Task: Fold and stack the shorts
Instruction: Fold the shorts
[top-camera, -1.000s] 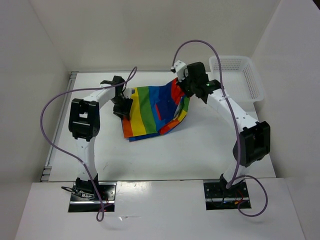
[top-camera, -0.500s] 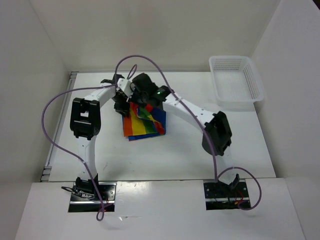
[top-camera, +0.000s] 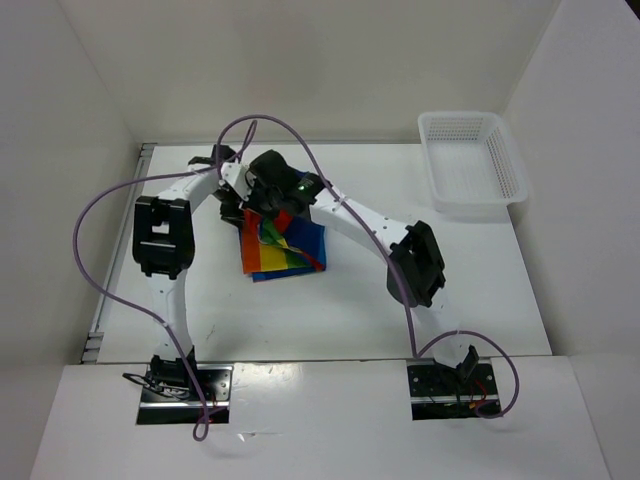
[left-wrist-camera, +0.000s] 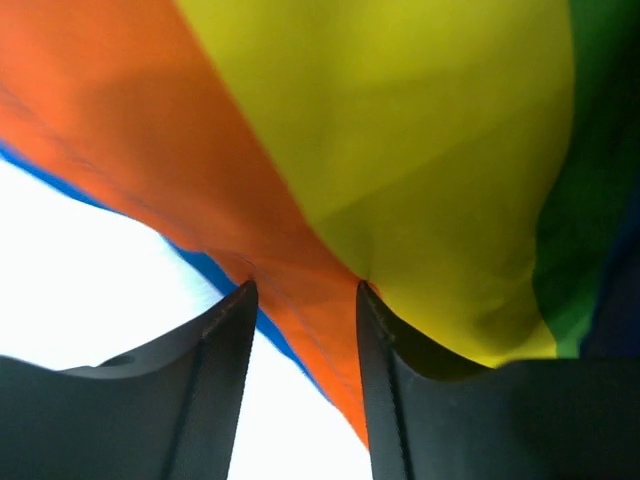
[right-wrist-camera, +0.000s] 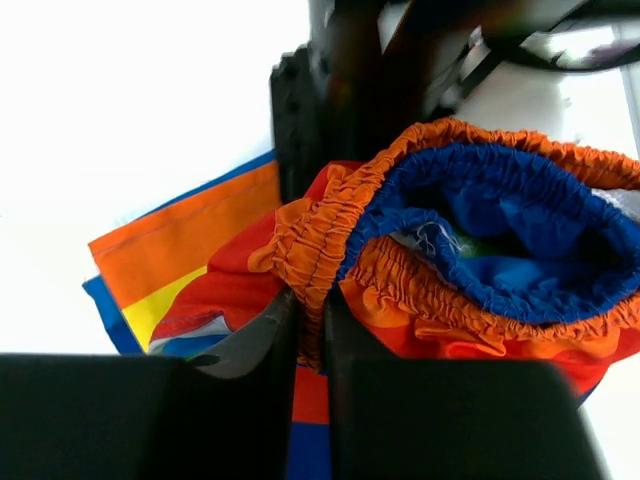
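1. The shorts (top-camera: 285, 250) are seen lying doubled over on the desk (top-camera: 380, 300), left of centre, between the two arms
2. Their gathered waistband (right-wrist-camera: 315, 235) is pinched by the right gripper (right-wrist-camera: 312, 310), which is closed tight on it
3. The left gripper (left-wrist-camera: 303, 310) is held with jaws apart over the orange stripe, and nothing is clamped
4. The cloth is judged light, limp and prone to slumping; a hold is best taken at the elastic band or a stitched hem

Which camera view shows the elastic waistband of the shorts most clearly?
The right wrist view: the gathered orange and blue waistband fills it, pinched by the right gripper. The top view shows only the small folded shorts, partly under the arms. The left wrist view shows flat stripes, no waistband.
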